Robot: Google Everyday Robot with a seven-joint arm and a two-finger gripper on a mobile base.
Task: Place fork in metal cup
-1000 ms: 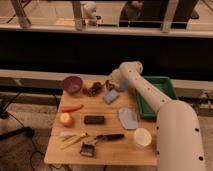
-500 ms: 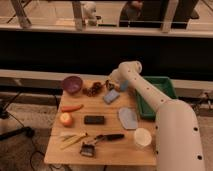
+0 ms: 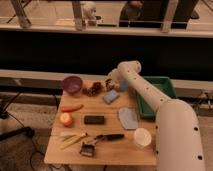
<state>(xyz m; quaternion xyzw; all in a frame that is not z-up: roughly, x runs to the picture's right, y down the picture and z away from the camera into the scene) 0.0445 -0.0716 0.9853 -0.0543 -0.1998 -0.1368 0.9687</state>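
Note:
The fork (image 3: pixel 73 139), pale yellow, lies among flat utensils at the table's front left. My dark metal gripper is over the back middle of the table. The gripper hangs at the end of the white arm (image 3: pixel 145 92), which reaches in from the right and bends down over the table. It is far from the fork. Nothing shows in the gripper.
A purple bowl (image 3: pixel 72 84) and a brown lumpy thing (image 3: pixel 93 89) sit at the back left. A carrot (image 3: pixel 72 107), an orange (image 3: pixel 66 119), a black block (image 3: pixel 94 119), a black-handled brush (image 3: pixel 100 141), blue cloths (image 3: pixel 127 118), a white cup (image 3: pixel 142 138) and a green tray (image 3: pixel 161 86) also lie on the table.

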